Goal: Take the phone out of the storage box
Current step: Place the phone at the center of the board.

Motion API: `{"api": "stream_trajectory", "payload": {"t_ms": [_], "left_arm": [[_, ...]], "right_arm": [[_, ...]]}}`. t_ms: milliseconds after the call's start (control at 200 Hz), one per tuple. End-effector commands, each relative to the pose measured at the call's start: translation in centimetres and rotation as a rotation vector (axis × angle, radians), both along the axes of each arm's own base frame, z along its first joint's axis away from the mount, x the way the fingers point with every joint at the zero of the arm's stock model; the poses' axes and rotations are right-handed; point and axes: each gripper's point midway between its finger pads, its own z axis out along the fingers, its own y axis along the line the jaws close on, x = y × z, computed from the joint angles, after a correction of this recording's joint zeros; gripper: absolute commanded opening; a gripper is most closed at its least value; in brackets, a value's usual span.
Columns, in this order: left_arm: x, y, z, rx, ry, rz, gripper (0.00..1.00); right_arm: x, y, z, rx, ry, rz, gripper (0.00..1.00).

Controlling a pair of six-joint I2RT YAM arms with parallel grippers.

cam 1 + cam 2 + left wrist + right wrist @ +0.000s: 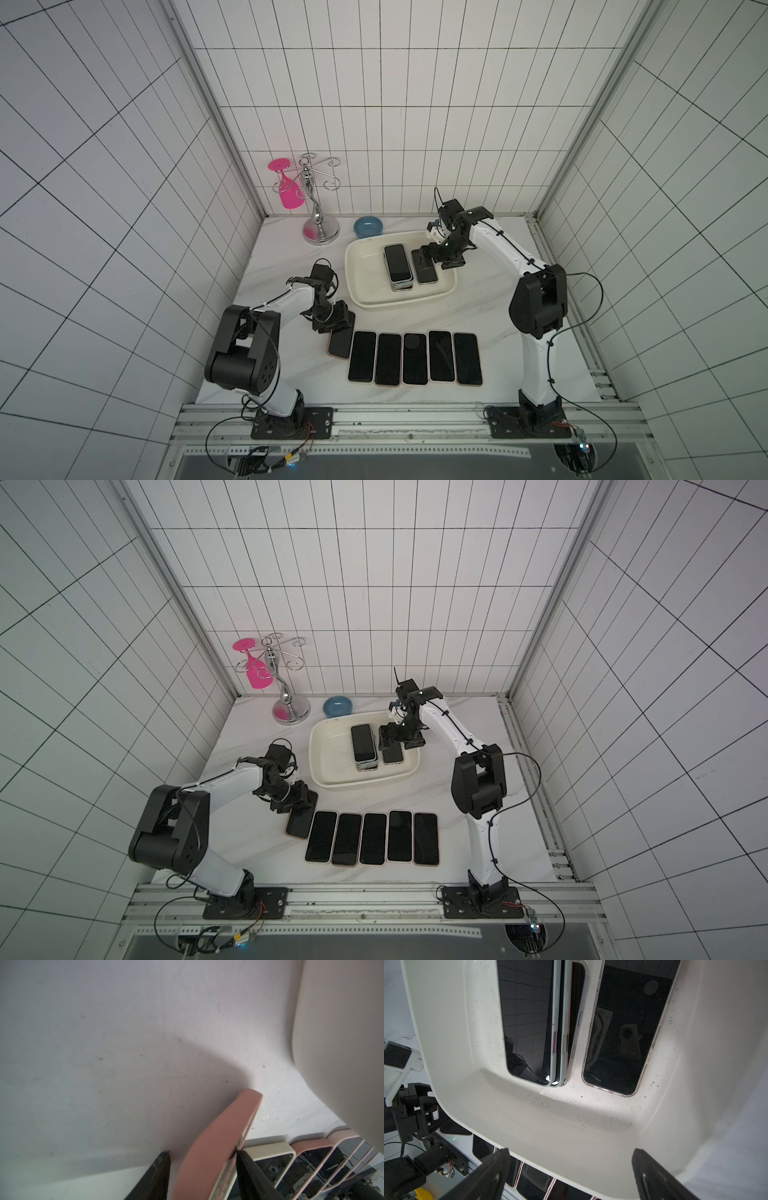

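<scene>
Left gripper [337, 323] sits low over the far end of the pink phone [340, 345], which is out of the box [361, 274], on the table [478, 307] just beside the left end of a row of five phones [415, 358]; jaws part-spread, one finger [247, 1169] against the case edge, the other clear of it. Right gripper [424, 262] hangs over the box, jaws wide with nothing between them, above a lone phone [427, 277] lying flat on the box floor beside a stack of phones [397, 264].
</scene>
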Motion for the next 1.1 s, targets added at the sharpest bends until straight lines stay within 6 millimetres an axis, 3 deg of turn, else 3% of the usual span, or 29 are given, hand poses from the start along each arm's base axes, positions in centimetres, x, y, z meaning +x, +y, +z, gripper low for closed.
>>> {"api": "stream_trajectory", "payload": {"t_ms": [0,165,255,355,405,490,555,675,825,1094], "left_arm": [[0.6,3.9,0.3,0.141,-0.007,0.093,0.58],[3.4,6.2,5.2,0.188,-0.15,0.182,0.73],[6.1,5.1,7.8,0.117,-0.24,0.192,0.77],[9.0,4.2,8.7,0.06,-0.287,0.225,0.74],[10.4,3.5,8.2,0.023,-0.293,0.237,0.63],[11.9,3.2,5.9,0.014,-0.253,0.255,0.3],[12.4,3.3,3.6,0.028,-0.206,0.265,0.2],[12.7,3.1,1.1,0.035,-0.175,0.264,0.13],[11.9,2.1,-0.3,0.024,-0.152,0.24,0.06],[6.1,0.7,-2.0,0.011,-0.085,0.24,0.03]], "right_arm": [[-0.6,-0.4,0.6,0.01,-0.001,0.013,0.95],[-0.7,-0.5,0.8,0.006,-0.007,0.014,0.95],[-0.7,-0.5,0.9,0.01,-0.007,0.013,0.95],[-0.7,-0.6,0.7,0.006,-0.004,0.012,0.95],[-0.8,-0.7,0.6,0.003,-0.001,0.012,0.95],[-1.0,-0.8,0.5,-0.001,0.005,0.013,0.95],[-1.1,-0.9,0.4,-0.005,0.007,0.015,0.95],[-1.3,-1.0,0.4,-0.007,0.003,0.019,0.95],[-1.3,-1.1,0.4,-0.008,0.004,0.017,0.95],[-1.5,-1.2,-0.1,-0.014,0.016,0.018,0.95]]}}
